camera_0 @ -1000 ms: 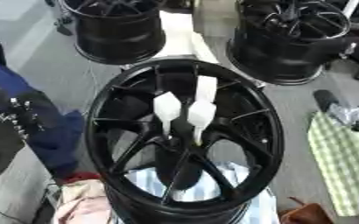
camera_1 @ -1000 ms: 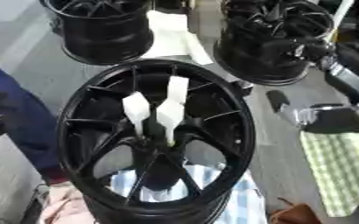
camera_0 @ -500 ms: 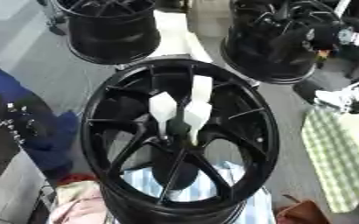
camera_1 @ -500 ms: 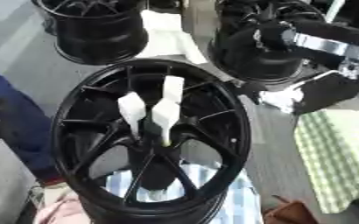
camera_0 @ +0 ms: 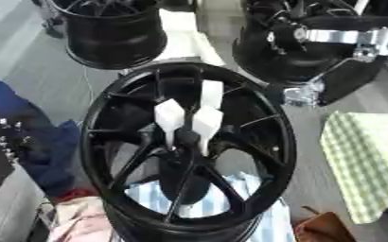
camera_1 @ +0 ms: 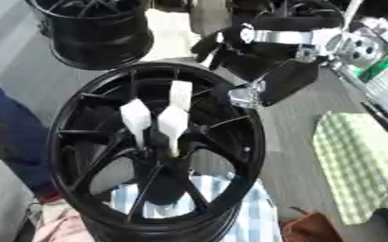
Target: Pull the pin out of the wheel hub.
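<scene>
**White pins stand in the hub, right hand above the rim**

Three white pins (camera_0: 193, 120) stand in the hub (camera_0: 185, 149) of the nearest wheel (camera_1: 81, 142), close together at its centre. Each is a matte, block-like head on a thin stem, broad at the top and narrowing to where it enters the hub; the rear one is taller and more slab-shaped. Nothing touches them.

The wheel is a gloss-black rim with thin spokes running from the hub to a deep, smooth barrel. It lies face up, filling the middle of both views. Through the spokes shows a blue-and-white striped cloth (camera_0: 230, 203) beneath it.

The right hand (camera_1: 222, 47) reaches in from the upper right on a black arm with a silver cuff (camera_1: 280, 37). Its dark fingers hang just past the wheel's far rim, apart from the pins. They look nearly spread open, holding nothing, though blur makes this uncertain. The left hand shows at the far left edge.

Two more black wheels (camera_0: 114, 33) stand behind. A green-and-white checked cloth (camera_0: 367, 160) lies to the right, dark blue fabric (camera_0: 23, 132) to the left, and pinkish fabric (camera_0: 77, 222) at the lower left.
</scene>
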{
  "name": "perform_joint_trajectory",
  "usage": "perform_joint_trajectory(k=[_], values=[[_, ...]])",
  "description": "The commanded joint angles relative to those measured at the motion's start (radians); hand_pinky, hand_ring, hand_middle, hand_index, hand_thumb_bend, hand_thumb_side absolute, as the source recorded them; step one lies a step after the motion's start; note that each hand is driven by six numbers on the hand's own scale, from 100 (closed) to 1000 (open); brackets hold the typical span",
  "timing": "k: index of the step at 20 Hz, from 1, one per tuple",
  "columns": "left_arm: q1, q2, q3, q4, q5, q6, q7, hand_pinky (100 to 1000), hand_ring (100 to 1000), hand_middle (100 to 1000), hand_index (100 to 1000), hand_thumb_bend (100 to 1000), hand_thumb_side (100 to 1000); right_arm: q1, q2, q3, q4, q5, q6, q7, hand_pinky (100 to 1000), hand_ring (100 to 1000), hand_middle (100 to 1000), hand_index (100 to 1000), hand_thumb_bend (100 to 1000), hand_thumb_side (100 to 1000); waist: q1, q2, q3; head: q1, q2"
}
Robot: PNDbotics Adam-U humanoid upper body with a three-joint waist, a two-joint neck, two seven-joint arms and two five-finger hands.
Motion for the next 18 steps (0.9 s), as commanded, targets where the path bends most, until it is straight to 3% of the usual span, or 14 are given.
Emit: perform_joint_trajectory(k=[1, 7, 18], values=[[-0.016, 0.004, -0.007, -0.008, 0.006, -0.003, -0.012, 675, 467, 652, 827, 100, 1000, -0.044, 0.04, 0.01, 0.074, 0.052, -0.021, 0.031, 842, 869, 911, 961, 224, 414, 0.007, -0.003, 0.009, -0.022, -0.002], [-0.025, -0.002, -0.019, -0.005, 0.013, -0.004, -0.026, 676, 473, 652, 827, 100, 1000, -0.086, 0.116, 0.02, 0.191, 0.103, -0.072, 0.027, 865, 926, 949, 976, 276, 402, 0.017, 0.0, 0.043, -0.062, -0.002], [-0.033, -0.007, -0.026, -0.003, 0.02, -0.001, -0.036, 677, 475, 653, 828, 100, 1000, -0.098, 0.162, 0.02, 0.308, 0.204, -0.136, -0.002, 874, 935, 944, 977, 292, 382, 0.022, 0.002, 0.073, -0.092, -0.002]])
